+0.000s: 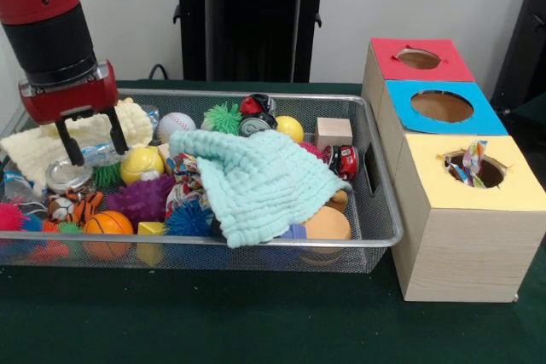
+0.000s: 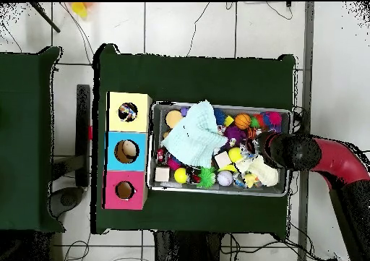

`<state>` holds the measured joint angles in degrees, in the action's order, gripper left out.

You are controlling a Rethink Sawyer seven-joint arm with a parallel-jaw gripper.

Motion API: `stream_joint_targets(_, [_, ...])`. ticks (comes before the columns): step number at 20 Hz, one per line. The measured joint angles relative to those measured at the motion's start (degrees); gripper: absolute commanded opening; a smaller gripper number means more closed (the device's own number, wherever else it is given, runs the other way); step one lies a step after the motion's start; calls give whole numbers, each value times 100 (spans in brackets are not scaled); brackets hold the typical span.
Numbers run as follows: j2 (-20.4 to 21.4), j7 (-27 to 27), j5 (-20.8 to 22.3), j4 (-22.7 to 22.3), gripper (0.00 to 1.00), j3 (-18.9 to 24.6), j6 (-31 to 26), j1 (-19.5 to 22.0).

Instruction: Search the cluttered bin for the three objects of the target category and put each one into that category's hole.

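Overhead, spread black fingers [image 1: 90, 144] hang above a clear plastic bottle beside a fuzzy cream cloth [image 1: 51, 144] in the wire-mesh bin [image 1: 375, 202].

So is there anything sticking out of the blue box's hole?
No, the blue box's hole shows only bare brown inside; the yellow box's hole holds something.

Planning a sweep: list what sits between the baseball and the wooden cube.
In the front view, between the baseball and wooden cube: a green spiky ball, a red-and-black toy, a yellow ball.
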<state>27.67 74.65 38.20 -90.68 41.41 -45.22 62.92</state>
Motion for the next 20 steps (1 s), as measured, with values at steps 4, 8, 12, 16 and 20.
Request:
stream_joint_targets(4, [-6, 0, 0, -19, 100, 0, 0, 0])
stream_joint_targets(8, [-9, 0, 0, -19, 100, 0, 0, 0])
stream_joint_targets(12, [24, 0, -15, -20, 100, 0, 0, 0])
stream_joint_targets(16, [109, 0, -89, -22, 100, 0, 0, 0])
stream_joint_targets(20, [305, 0, -234, -64, 100, 2, 0, 6])
